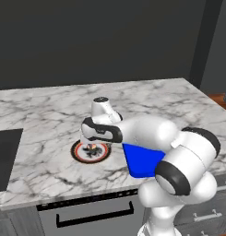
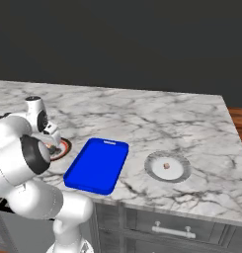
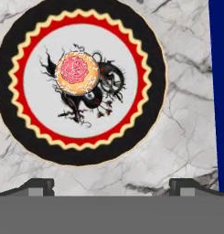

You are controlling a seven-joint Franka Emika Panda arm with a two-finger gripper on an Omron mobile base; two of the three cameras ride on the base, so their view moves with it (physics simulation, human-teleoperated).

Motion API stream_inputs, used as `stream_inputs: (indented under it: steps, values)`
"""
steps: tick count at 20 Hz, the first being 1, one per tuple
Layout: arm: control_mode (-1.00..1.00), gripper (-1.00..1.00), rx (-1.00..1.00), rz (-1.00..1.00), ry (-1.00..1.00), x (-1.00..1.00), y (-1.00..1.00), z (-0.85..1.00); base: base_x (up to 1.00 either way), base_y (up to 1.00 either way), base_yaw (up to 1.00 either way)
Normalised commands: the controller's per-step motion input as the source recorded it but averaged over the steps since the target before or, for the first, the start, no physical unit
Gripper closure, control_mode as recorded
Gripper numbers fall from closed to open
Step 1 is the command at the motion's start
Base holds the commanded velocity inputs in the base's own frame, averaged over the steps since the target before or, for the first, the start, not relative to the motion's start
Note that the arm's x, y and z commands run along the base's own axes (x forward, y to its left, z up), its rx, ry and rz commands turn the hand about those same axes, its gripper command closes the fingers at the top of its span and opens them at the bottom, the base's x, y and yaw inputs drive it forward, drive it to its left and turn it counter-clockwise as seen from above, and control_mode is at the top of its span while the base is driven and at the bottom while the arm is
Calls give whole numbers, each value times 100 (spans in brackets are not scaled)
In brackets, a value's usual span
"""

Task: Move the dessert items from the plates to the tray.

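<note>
A cupcake (image 3: 77,73) with a pink top and tan base stands on the plate (image 3: 81,155) with the black-and-red rim, a little off its dark patterned centre. My gripper (image 3: 113,188) hovers open above this plate's near rim, fingertips (image 3: 38,186) wide apart, the cupcake ahead of them and not between them. In the left base view my hand hangs over the same plate (image 1: 77,154) and cupcake (image 1: 91,148). The blue tray (image 2: 98,165) lies just right of that plate. Further right, a pale plate (image 2: 178,173) carries a small tan-brown lump (image 2: 166,165).
Everything sits on a marble counter (image 1: 146,101) whose front edge runs just below the plates and tray. A dark cooktop (image 1: 3,156) lies at the counter's left. My own arm covers part of the tray (image 1: 139,161) in the left base view.
</note>
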Motion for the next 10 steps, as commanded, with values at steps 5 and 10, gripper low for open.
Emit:
stream_inputs:
  steps: [5,10]
  values:
    - [-100,-100,-8,15,6,2,2,23,0,0,0]
    - [-100,-100,-7,16,19,26,0,2,0,0,0]
